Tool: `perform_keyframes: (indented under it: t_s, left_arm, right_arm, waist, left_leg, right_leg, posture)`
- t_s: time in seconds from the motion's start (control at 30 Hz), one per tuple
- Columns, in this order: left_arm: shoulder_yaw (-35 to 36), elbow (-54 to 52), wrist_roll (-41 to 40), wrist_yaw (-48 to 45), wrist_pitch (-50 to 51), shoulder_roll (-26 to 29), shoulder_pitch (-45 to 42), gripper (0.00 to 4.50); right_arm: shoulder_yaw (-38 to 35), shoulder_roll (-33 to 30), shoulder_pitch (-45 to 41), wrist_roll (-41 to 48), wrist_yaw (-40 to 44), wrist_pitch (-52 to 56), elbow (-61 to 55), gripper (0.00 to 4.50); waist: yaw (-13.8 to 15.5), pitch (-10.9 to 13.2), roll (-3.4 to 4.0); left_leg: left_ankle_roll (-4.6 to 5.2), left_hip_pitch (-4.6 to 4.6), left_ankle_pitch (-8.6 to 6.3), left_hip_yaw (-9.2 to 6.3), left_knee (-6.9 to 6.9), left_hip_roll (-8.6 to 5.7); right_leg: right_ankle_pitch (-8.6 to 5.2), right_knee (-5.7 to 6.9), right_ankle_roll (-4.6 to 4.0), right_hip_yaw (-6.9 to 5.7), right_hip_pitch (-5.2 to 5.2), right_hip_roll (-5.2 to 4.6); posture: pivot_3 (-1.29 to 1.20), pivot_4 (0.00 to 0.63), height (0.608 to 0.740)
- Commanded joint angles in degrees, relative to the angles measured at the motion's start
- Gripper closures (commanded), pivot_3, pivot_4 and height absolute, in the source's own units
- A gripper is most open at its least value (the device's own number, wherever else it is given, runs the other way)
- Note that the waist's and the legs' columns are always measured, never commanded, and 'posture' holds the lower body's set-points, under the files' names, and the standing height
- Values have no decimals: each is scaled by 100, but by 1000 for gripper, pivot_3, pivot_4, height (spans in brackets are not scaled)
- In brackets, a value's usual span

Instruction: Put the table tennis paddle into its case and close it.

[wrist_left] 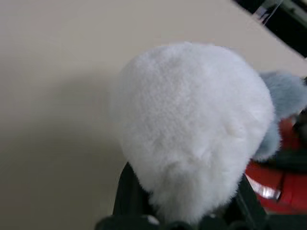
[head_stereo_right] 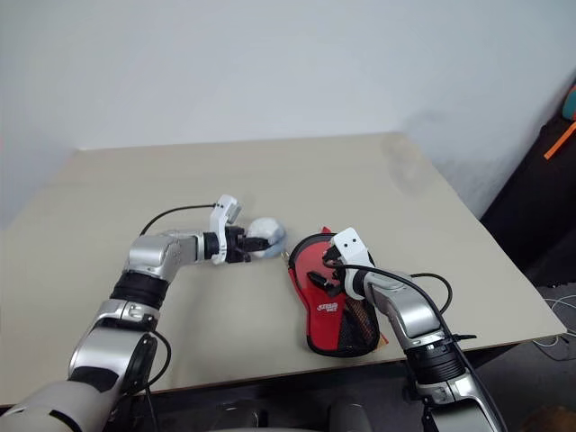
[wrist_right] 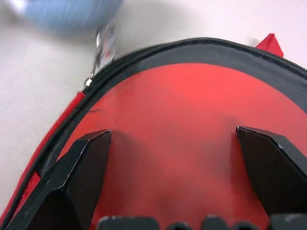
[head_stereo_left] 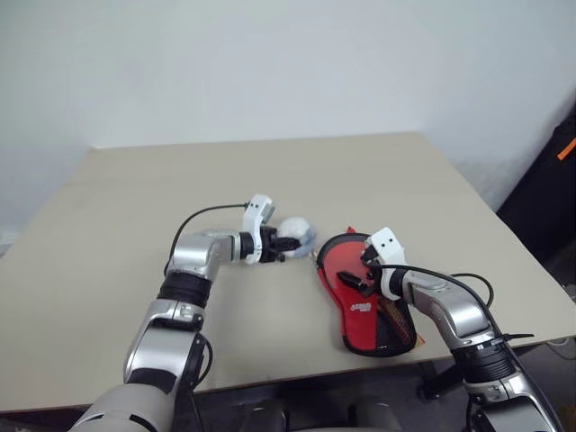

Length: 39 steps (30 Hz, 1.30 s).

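The case [head_stereo_left: 353, 315] lies flat near the table's front right edge, red face with a white logo up, black mesh at its near end and black zipper edging [wrist_right: 201, 50] around it. My right gripper [head_stereo_left: 360, 270] hovers open just over its round end, fingers [wrist_right: 86, 163] spread above smooth red. Whether that red is the table tennis paddle or the case's panel I cannot tell. A fluffy white and grey-blue pompom [head_stereo_left: 297, 232] sits just left of the case, beside a silver zipper pull [wrist_right: 103, 48]. My left gripper [head_stereo_left: 281, 245] is shut on the pompom [wrist_left: 192, 124].
The beige table [head_stereo_left: 270, 171] stretches wide to the left and back, against a white wall. A dark object with an orange strip [head_stereo_left: 562, 153] stands off the table's right side. The case lies close to the front edge.
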Motion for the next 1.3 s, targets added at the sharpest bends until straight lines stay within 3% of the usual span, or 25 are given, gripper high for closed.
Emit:
perform_keyframes:
  t_s: [0.03, 0.37, 0.77, 0.9, 1.1, 1.3]
  left_arm:
    - [-65, 700, 290, 70, -700, -285, -637, 4085]
    - [211, 3529, 981, 1416, -2465, -1149, -1907, 4087]
    - [638, 4116, 1269, 2569, -3647, -2044, -2274, 4087]
    - [626, 4124, 1370, 2377, -3733, -2329, -2270, 4087]
    - [278, 3942, 1673, 1037, -3977, -2488, -1921, 4087]
    - [461, 3819, 1517, 292, -3741, -2303, -1749, 1950]
  right_arm:
    - [252, 29, 194, -89, 39, 299, 359, 0]
    - [163, 32, 462, -204, -134, 298, 54, 0]
    - [82, 92, 702, -216, -355, 252, -229, 0]
    - [120, 93, 693, -269, -380, 216, -218, 0]
    - [94, 64, 676, -311, -377, 106, -198, 0]
    - [173, 40, 651, -402, -347, -44, -127, 0]
  waist:
    - [5, 0, -3]
    - [20, 1, -12]
    - [39, 4, -17]
    - [40, 4, -17]
    - [34, 4, -15]
    - [34, 4, -14]
  left_leg:
    - [0, -1, 0, -1, 1, 0]
    - [-1, -10, 0, -1, 2, -1]
    - [-1, -13, 0, -1, 4, -3]
    - [-2, -13, 0, 0, 4, -3]
    - [-2, -14, -1, 1, 3, -4]
    - [-2, -15, -1, -1, 3, -4]
  right_leg:
    - [0, -1, 0, -1, 0, 0]
    - [-2, -9, 5, -1, -2, -1]
    - [-5, -10, 9, -2, -2, -4]
    - [-5, -10, 10, -1, -2, -4]
    - [-5, -11, 10, -1, -2, -4]
    - [-6, -10, 10, -2, -2, -5]
  posture:
    - [0, 0, 740]
    - [0, 0, 740]
    - [0, 0, 740]
    - [0, 0, 740]
    - [0, 0, 740]
    - [0, 0, 740]
